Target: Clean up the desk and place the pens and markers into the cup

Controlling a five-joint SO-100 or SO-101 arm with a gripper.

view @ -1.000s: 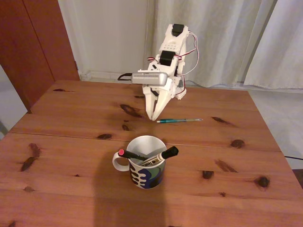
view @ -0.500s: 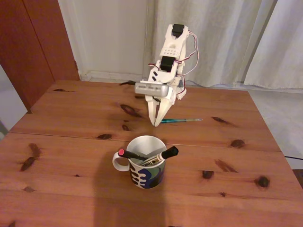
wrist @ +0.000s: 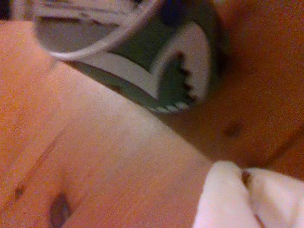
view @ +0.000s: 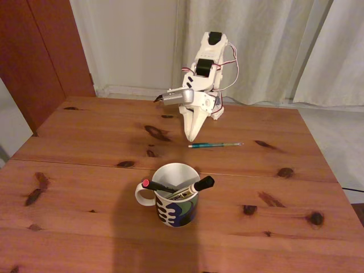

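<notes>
Fixed view: gripper point(view: 192, 138) hangs above the desk point(view: 85, 170), fingertips drawn together to a point, clenched on nothing. Teal pen point(view: 216, 145) lies flat on the wood just to the view's right of the tips and a little nearer the camera, long axis running left to right. Cup point(view: 176, 196) stands nearer the camera, holding the black pen point(view: 159, 186) and the marker point(view: 196, 186).

Wrist view: blurred. Fingertips point(wrist: 223, 190) at the lower right meet with no visible gap. Cup point(wrist: 156, 71) fills the top.

Judgement: the tips must part and shift toward the pen, straddling its barrel crosswise.
</notes>
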